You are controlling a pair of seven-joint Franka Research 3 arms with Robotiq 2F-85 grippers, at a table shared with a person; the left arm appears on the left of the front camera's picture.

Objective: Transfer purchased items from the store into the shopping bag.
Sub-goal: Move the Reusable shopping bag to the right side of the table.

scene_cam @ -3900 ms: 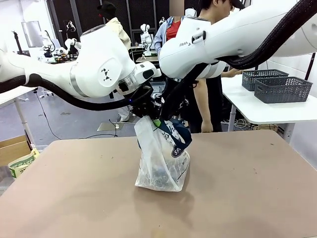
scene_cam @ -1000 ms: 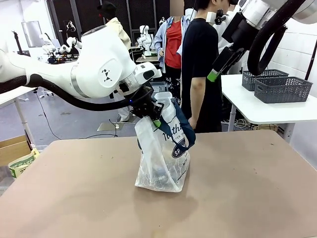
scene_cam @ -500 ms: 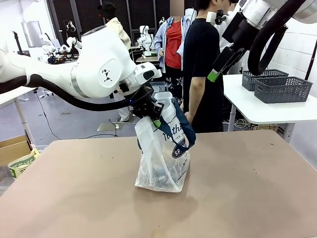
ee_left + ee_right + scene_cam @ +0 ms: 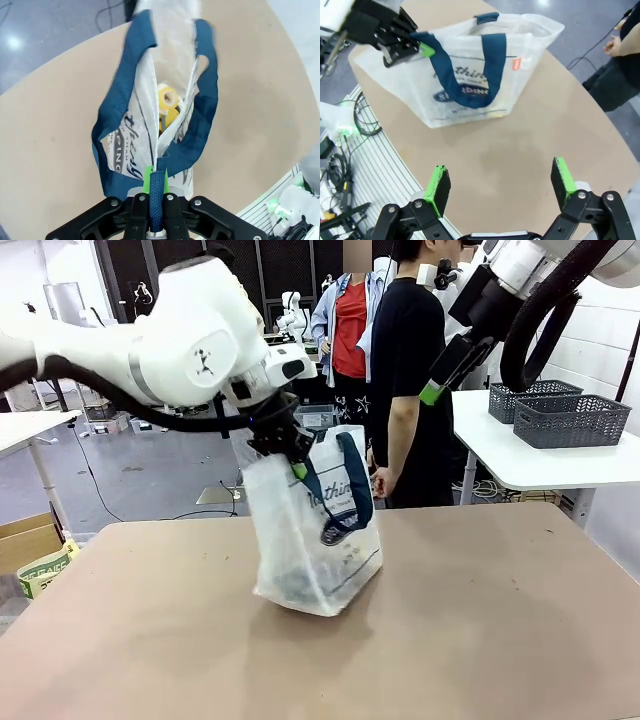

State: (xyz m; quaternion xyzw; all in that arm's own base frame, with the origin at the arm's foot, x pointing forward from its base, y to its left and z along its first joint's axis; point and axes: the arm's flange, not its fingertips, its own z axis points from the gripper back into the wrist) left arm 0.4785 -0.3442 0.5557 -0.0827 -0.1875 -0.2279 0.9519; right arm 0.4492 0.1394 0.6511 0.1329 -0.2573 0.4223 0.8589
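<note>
The translucent whitish shopping bag (image 4: 318,540) with navy handles stands near the table's middle, leaning, its top pulled up and to the left. My left gripper (image 4: 291,456) is shut on one navy handle; the other handle (image 4: 349,490) hangs loose down the bag's side. In the left wrist view the left gripper (image 4: 154,199) pinches the strap above the bag's open mouth (image 4: 170,70), and a yellow packaged item (image 4: 167,102) lies inside. My right gripper (image 4: 432,392) hangs high at the right, open and empty. In the right wrist view the right gripper (image 4: 500,184) looks down on the shopping bag (image 4: 470,85).
A person in a black shirt (image 4: 405,360) stands at the table's far edge, with another person behind. A white side table (image 4: 520,465) at the right carries dark grey lattice baskets (image 4: 570,418). A cardboard box (image 4: 28,538) sits on the floor at the left.
The left arm has risen and swung left, dragging the bag's top and the bag leftward. The right arm, over the bag earlier, had withdrawn up and right and now holds still.
</note>
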